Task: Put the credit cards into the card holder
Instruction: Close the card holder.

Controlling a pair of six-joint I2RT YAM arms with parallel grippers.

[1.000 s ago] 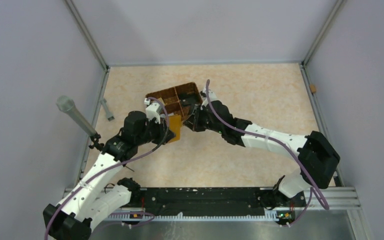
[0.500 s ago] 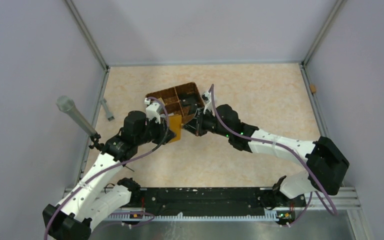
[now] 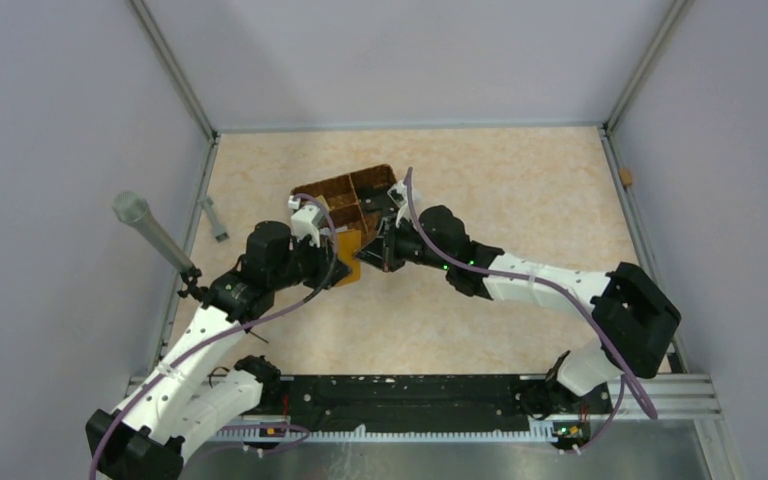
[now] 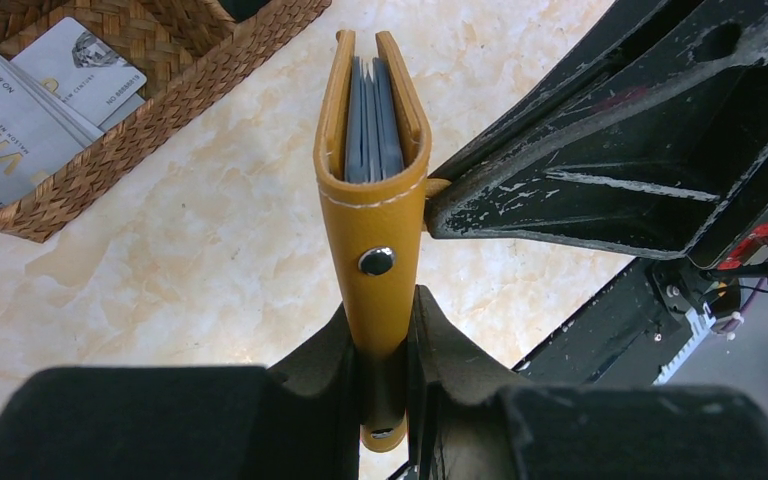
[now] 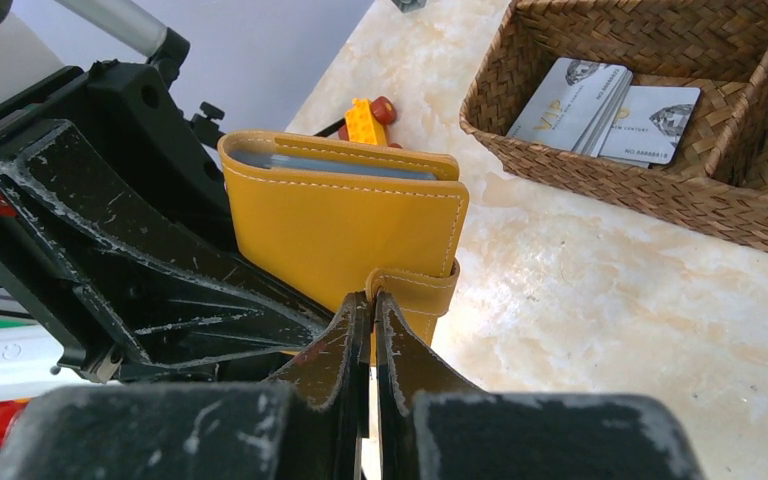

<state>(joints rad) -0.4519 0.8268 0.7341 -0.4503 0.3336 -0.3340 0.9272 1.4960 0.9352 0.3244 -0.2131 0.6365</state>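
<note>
The mustard-orange card holder [image 4: 375, 220] stands on edge above the table, and my left gripper [image 4: 385, 312] is shut on its lower end, below the dark stud. Several grey credit cards [image 4: 372, 120] sit between its two covers. In the top view the card holder [image 3: 350, 256] hangs just in front of the basket, between the two grippers. My right gripper [image 5: 370, 297] is shut with its tips pinching the end of the holder's strap tab [image 5: 415, 283] at the side of the card holder [image 5: 340, 220]. More credit cards [image 5: 600, 105] lie in the basket.
The brown woven compartment basket [image 3: 322, 190] stands just behind the grippers, its wall [image 5: 600, 175] close to the holder. An orange-and-red toy block [image 5: 365, 118] lies behind the holder. A grey microphone-like rod [image 3: 138, 214] stands at the left wall.
The right arm swung outward and came back, and its gripper now sits a little further left, against the card holder. The left arm and the holder have not moved.
</note>
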